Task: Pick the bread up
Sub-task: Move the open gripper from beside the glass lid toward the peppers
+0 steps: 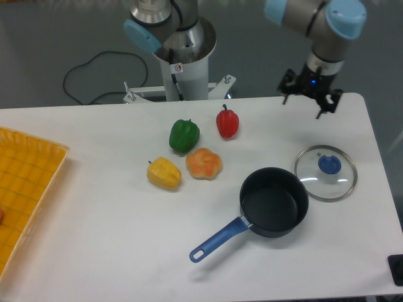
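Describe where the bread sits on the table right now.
The bread lies near the table's middle, just right of the yellow pepper, below the green pepper and red pepper, left of the pot.

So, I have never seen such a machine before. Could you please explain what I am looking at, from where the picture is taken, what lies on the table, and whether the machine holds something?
This is a robot arm with grey tubes and blue joints. One fixed camera looks down at a white table from the front. The arm ends in a gripper, two fingers for grasping; it hangs above the table's far right part, open, holding nothing. In the middle lie a green pepper, a red pepper, a yellow pepper and the orange lumpy bread, which the robot should pick up. To the right stand a dark pot with a blue handle and, beside it, its glass lid. A yellow tray sits at the left edge.
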You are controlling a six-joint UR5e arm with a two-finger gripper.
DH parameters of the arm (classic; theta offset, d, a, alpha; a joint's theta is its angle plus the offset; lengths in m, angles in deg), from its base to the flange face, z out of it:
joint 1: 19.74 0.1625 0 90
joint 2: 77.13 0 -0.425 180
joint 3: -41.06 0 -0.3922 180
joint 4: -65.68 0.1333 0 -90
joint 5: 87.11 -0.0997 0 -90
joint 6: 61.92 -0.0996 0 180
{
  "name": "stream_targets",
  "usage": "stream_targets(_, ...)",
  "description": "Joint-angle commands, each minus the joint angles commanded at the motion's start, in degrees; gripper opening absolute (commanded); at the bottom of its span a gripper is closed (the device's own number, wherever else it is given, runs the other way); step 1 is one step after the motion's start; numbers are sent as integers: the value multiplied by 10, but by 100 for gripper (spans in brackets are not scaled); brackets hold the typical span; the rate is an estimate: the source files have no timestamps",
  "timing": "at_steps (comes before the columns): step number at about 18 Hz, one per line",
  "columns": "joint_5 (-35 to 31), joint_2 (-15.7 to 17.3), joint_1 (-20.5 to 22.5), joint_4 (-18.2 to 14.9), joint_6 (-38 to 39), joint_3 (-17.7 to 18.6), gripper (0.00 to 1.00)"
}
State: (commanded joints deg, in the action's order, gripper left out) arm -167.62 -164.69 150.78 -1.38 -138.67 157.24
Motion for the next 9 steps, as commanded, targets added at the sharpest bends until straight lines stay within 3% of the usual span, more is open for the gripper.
stream_targets(3,0,59,-55,-2,113,34,100)
stream_targets(7,-4,64,-155,2,256,38,100)
stream_targets(9,-5,56,-181,31,285,53,100)
